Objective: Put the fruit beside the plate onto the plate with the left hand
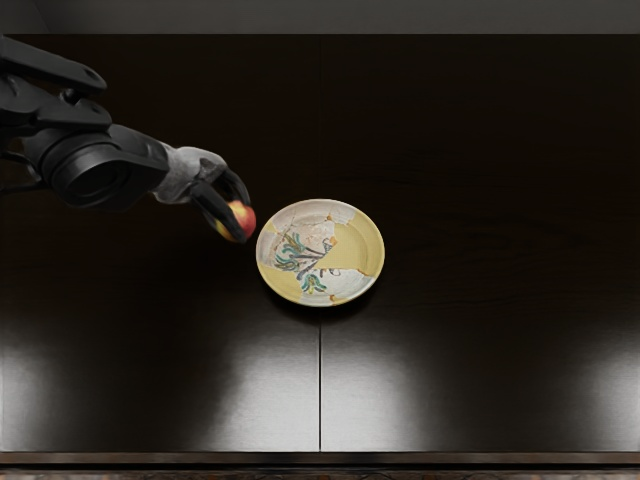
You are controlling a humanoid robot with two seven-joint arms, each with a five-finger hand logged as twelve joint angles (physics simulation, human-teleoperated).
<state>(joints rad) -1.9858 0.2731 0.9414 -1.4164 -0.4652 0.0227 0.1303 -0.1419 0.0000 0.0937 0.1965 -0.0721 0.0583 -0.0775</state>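
Mostly red, yellow-tinged round fruit [242, 217]

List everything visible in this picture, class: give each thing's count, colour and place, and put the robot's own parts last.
plate: one, yellow and white with a green plant pattern, middle of the table.
fruit: one, red and yellow, just left of the plate's rim, within the fingers.
table: one, dark and glossy, fills the view.
left hand: one, black fingers and grey wrist, curled around the fruit.
left arm: one, black, coming in from the left edge.
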